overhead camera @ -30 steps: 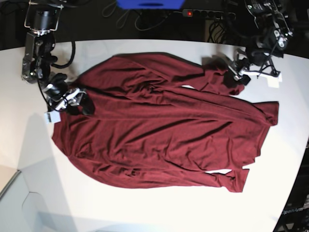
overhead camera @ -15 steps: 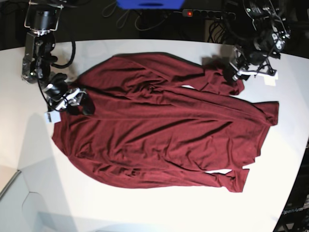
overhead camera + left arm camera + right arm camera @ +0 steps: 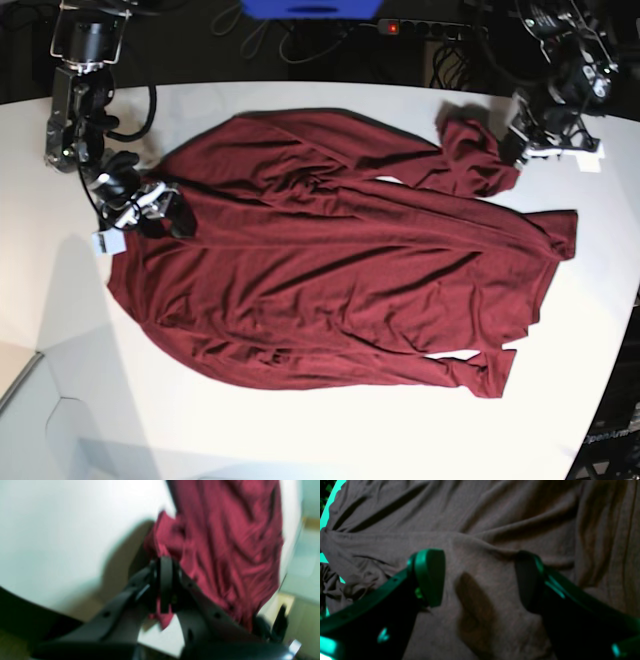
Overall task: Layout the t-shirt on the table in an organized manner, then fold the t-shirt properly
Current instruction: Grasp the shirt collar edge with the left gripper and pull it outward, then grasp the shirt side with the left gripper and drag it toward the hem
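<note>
T-shirt (image 3: 340, 265) sleeve end pinched in closed left hand (image 3: 165, 585); thin grip, may slip under pull. Right hand (image 3: 480, 580) wide open above cloth, empty.

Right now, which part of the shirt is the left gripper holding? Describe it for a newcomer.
On the white table lies one maroon t-shirt. At its far corner in the base view, the left gripper pinches the bunched sleeve end, the only part lifted.
</note>
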Robot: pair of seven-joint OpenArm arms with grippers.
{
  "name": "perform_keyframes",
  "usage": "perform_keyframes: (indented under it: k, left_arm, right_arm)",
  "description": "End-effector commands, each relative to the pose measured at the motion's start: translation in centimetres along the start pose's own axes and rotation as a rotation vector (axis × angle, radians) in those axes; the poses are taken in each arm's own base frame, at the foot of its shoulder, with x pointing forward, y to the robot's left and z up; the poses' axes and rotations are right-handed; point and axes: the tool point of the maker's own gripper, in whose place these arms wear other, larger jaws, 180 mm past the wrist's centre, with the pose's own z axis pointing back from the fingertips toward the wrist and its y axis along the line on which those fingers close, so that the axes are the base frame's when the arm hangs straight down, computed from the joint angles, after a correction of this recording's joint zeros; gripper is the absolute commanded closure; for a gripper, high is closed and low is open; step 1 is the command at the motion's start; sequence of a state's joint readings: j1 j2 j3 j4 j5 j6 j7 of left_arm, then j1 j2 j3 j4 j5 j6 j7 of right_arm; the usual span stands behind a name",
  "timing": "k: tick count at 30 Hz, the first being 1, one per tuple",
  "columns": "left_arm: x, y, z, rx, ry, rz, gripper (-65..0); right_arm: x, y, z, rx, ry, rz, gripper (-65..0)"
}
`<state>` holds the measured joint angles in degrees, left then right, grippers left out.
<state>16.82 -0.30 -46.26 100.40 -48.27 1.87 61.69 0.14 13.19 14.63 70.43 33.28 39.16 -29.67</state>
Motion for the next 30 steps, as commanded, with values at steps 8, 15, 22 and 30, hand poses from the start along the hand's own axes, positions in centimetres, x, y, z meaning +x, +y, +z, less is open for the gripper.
perform_keyframes:
  k: [8, 15, 22, 30]
  left_arm:
    - [11.2, -0.6, 4.1, -0.014, -0.295, -0.010, 0.0]
    - [14.8, -3.2, 3.4, -0.078, -0.345, -0.013, 0.0]
    - [14.3, -3.9, 2.6, -0.091, -0.318, -0.021, -0.1]
    - [11.8, 0.9, -0.9, 0.012, -0.140, 0.022, -4.5]
  right_arm:
    - [2.2, 0.0, 0.2, 0.014, -0.058, 0.024, -44.0]
    - [2.2, 0.2, 0.1, 0.017, -0.059, 0.021, -44.0]
    - [1.9, 0.1, 0.1, 0.016, -0.055, 0.019, -44.0]
    - [1.0, -0.4, 0.0, 0.007, -0.033, -0.006, -44.0]
